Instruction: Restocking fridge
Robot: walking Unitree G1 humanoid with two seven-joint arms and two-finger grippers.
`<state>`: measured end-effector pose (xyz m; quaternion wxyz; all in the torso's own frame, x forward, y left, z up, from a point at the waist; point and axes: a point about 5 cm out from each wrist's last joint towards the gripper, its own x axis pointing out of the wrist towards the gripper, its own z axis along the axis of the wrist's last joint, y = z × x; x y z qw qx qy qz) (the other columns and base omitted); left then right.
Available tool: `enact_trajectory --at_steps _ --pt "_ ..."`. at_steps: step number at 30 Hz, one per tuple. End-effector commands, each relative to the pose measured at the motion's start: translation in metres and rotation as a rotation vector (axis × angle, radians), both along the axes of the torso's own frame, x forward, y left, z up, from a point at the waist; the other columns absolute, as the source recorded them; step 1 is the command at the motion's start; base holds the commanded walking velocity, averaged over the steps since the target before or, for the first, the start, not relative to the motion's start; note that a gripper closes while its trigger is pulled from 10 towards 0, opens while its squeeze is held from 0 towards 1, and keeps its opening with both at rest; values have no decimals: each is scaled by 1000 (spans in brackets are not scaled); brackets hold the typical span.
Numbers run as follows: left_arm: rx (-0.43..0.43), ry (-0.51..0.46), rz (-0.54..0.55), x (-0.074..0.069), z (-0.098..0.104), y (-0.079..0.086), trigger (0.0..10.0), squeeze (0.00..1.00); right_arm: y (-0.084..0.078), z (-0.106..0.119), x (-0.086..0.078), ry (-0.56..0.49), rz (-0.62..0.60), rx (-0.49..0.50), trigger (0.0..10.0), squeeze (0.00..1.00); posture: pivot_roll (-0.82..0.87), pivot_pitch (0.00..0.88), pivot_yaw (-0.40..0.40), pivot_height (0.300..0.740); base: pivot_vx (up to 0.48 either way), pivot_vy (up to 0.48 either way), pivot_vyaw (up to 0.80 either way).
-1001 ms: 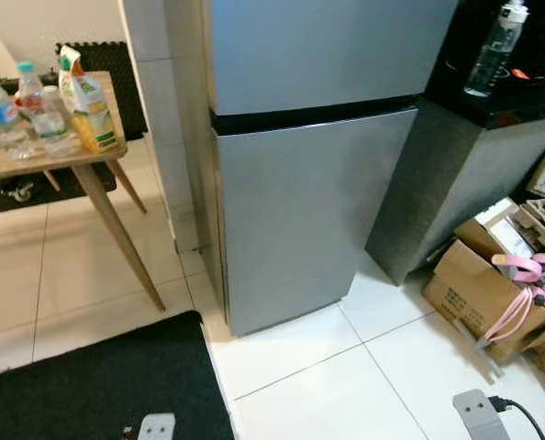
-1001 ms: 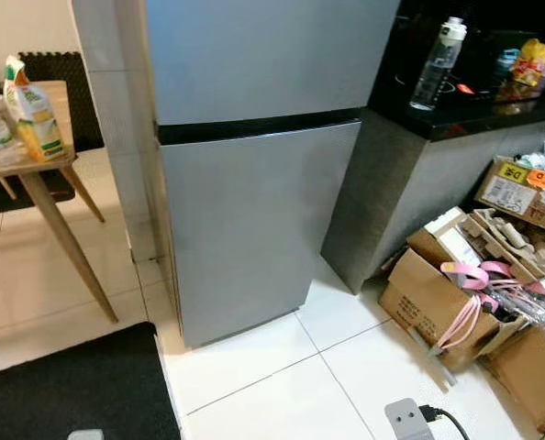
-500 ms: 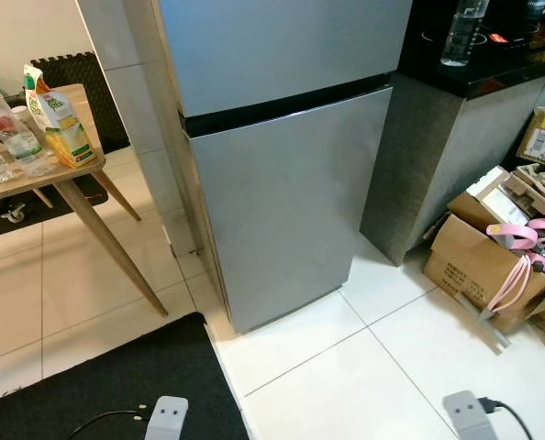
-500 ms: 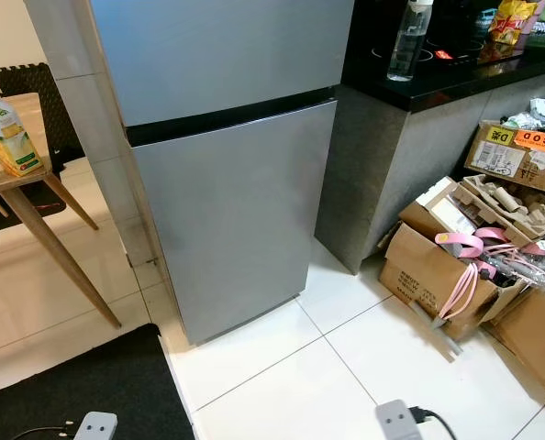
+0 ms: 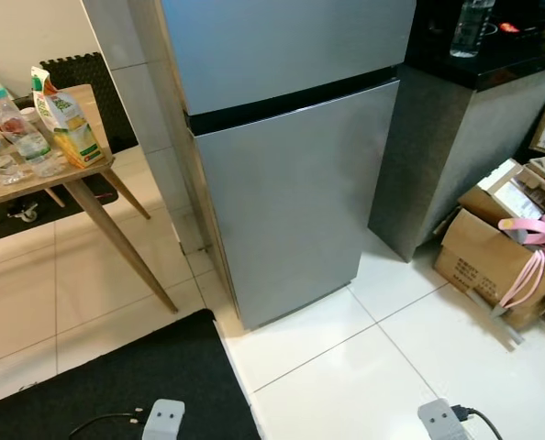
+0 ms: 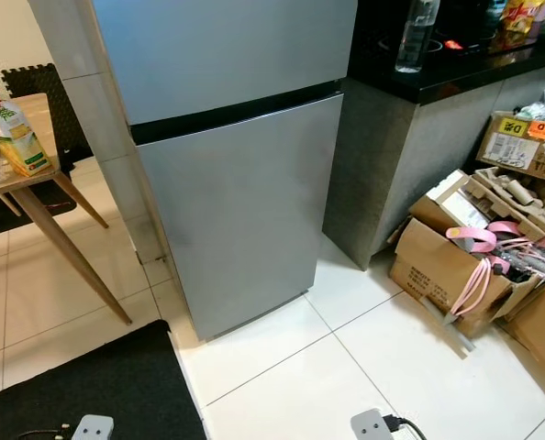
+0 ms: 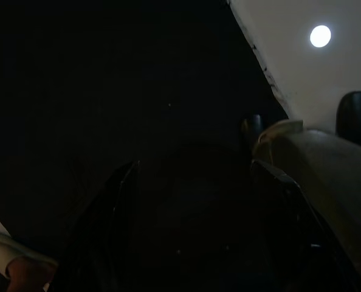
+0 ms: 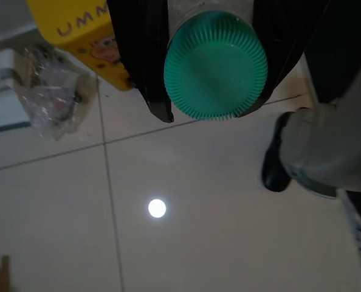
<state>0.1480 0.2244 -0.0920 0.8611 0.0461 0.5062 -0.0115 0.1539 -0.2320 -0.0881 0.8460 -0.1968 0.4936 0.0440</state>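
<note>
The silver fridge [image 5: 282, 183] stands straight ahead with its upper and lower doors shut and a dark seam [image 5: 291, 96] between them. My right gripper [image 8: 216, 67] is shut on a bottle with a green ribbed cap [image 8: 216, 85], its black fingers [image 8: 138, 55] pressed against both sides of the neck, above pale floor tiles. The left wrist view is very dark. There my left gripper [image 7: 192, 201] has its two black fingers [image 7: 113, 219] standing apart with nothing between them.
A wooden table [image 5: 34, 179] at the left holds water bottles [image 5: 20, 137] and a juice carton [image 5: 66, 119]. A black mat [image 5: 135, 385] lies on the floor, front left. A dark counter [image 5: 493, 64] and cardboard boxes [image 5: 493, 266] are on the right. A person's leg [image 8: 320, 146] is close to my right gripper.
The whole view has shifted slightly as the camera moved. The fridge doors stay shut and nothing on the table or floor has moved.
</note>
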Motion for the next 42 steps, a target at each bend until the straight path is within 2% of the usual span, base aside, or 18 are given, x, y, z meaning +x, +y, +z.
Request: enact_trajectory --at_steps 1,3,6,11,14,16,23,27,28,29,31,34,35,37,42 --pt "28 6 -3 1 3 11 10000 0 2 -1 0 6 11 -8 10000 0 -85 67 49 740 0 0 0" --pt "31 -12 -13 7 6 13 10000 0 2 0 2 3 29 -10 10000 0 -77 99 21 740 0 0 0" --pt "31 -25 -9 7 6 14 10000 0 2 -1 -1 10 56 -16 10000 0 -71 125 7 740 0 0 0" --pt "17 -24 40 -6 2 16 10000 0 0 -5 -14 49 82 -21 10000 0 -44 111 -11 740 0 0 0" --pt "20 4 55 -23 -2 20 10000 0 -1 -9 -25 79 97 -21 10000 0 -29 114 -27 740 0 0 0" --pt "19 21 61 -28 -4 19 10000 0 -2 -9 -27 93 113 -28 10000 0 -18 104 -23 740 0 0 0" --pt "14 47 12 -33 -7 14 10000 0 -1 -9 -25 87 91 -21 10000 0 -37 84 -8 740 0 0 0" --pt "9 67 -70 -29 -9 2 10000 0 -5 -6 -19 58 56 -24 10000 0 -65 84 35 740 0 0 0" --pt "3 52 -121 -18 -7 -5 10000 0 -11 -4 -18 46 22 -33 10000 0 -75 74 50 740 0 0 0" --pt "3 52 -121 -18 -7 -5 10000 0 -11 -4 -18 46 22 -33 10000 0 -75 74 50 740 0 0 0" --pt "6 36 -168 -9 -4 -8 10000 0 -16 -3 -20 43 -9 -41 10000 0 -94 74 65 740 0 0 0" --pt "28 39 -226 -1 -1 -6 10000 0 -20 -5 -30 44 -74 -40 10000 0 -127 62 79 740 0 0 0" --pt "28 39 -226 -1 -1 -6 10000 0 -20 -5 -30 44 -74 -40 10000 0 -127 62 79 740 0 0 0" --pt "37 33 -228 5 2 -3 10000 0 -21 -8 -41 63 -102 -38 10000 0 -146 47 95 740 0 0 0" --pt "39 34 -240 8 2 -6 10000 0 -27 -9 -49 76 -145 -44 10000 0 -160 37 99 740 0 0 0"
